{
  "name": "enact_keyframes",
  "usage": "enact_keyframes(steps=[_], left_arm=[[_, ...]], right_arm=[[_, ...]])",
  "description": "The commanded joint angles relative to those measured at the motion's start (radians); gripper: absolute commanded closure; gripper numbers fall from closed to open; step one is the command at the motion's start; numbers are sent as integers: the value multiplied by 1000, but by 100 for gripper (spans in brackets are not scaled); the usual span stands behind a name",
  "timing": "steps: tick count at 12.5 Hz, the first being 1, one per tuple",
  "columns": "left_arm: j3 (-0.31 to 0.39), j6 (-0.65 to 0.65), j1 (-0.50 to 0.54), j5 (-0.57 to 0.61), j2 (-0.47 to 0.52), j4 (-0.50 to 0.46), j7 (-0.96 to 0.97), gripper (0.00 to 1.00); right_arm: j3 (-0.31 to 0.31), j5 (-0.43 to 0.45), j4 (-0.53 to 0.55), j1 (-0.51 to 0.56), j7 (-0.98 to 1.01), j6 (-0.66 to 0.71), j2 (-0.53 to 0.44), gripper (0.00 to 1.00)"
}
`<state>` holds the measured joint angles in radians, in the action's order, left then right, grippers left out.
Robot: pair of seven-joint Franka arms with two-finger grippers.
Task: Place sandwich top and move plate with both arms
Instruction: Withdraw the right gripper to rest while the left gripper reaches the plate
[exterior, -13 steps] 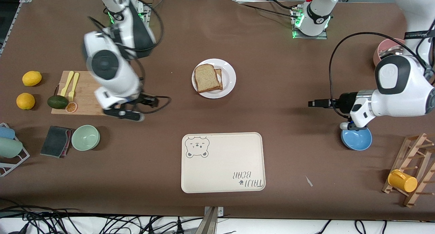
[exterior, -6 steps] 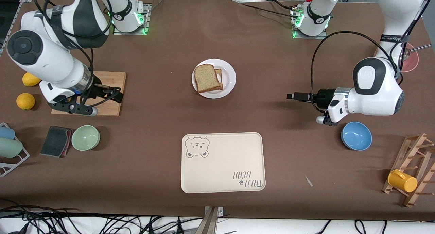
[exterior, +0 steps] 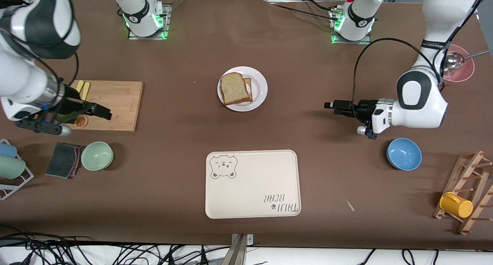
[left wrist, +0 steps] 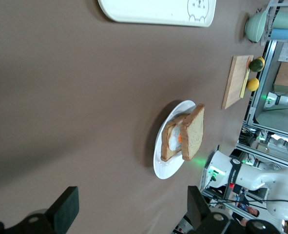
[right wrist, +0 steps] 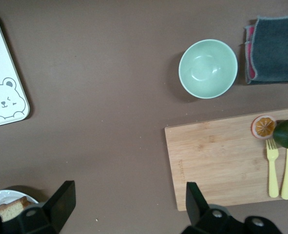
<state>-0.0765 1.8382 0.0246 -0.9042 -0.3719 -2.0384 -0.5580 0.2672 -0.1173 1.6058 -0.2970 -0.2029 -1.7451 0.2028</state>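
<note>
The left gripper (exterior: 332, 105) hangs empty with its fingers spread wide, over bare table toward the left arm's end from the plate (exterior: 259, 88), pointing at it. The right gripper (exterior: 101, 112) is also wide open and empty, over the cutting board (exterior: 115, 103), well apart from the plate toward the right arm's end.

On the plate, the sandwich top (exterior: 233, 88) already lies over a lower slice (exterior: 249, 88); in the left wrist view something white and orange shows between the two. So the first step looks done, and the step in hand is, I judge, the two-arm plate move. Neither gripper touches the plate yet. The next move calls for both grippers to come in low from either end and pinch the thin rim at about the same time, then lift level so the stack does not slide.

The tray (exterior: 252, 188), nearer the camera than the plate, holds nothing. The green bowl (exterior: 97, 155) and the blue bowl (exterior: 403, 154), both nearer the camera than the plate, look empty too.
</note>
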Motion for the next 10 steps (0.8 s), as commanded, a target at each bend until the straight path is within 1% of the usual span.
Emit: enact_keyframes(steps=[1,2,4,5,6,7,9,10], left_arm=[[17,97,-58,-83,57,-130,-83,2],[15,134,-78,-134,62,-166,-106,2],[14,151,-123,-211,62,-195,-122,2],[3,159,-126,-240,62,-206,-122,2],[-12,185,-139,-278,60,-222,-123,2],[-37,238,-158,-327,59,-239,-123,2],[-103,349,-184,-431,39,-256,-131,2],[-132,378,-187,-481,33,-266,-154,2]], right_arm=[[-118,68,16,120,46,26,-69,0],[-179,71,32,183,40,26,-88,1],[-282,74,57,300,33,26,-111,1],[-348,85,112,356,34,3,-152,1],[-415,111,190,410,33,-54,-219,1],[-430,122,212,418,34,-60,-235,1],[-430,122,182,420,36,-9,-229,1],[-428,122,160,423,45,-2,-215,0]])
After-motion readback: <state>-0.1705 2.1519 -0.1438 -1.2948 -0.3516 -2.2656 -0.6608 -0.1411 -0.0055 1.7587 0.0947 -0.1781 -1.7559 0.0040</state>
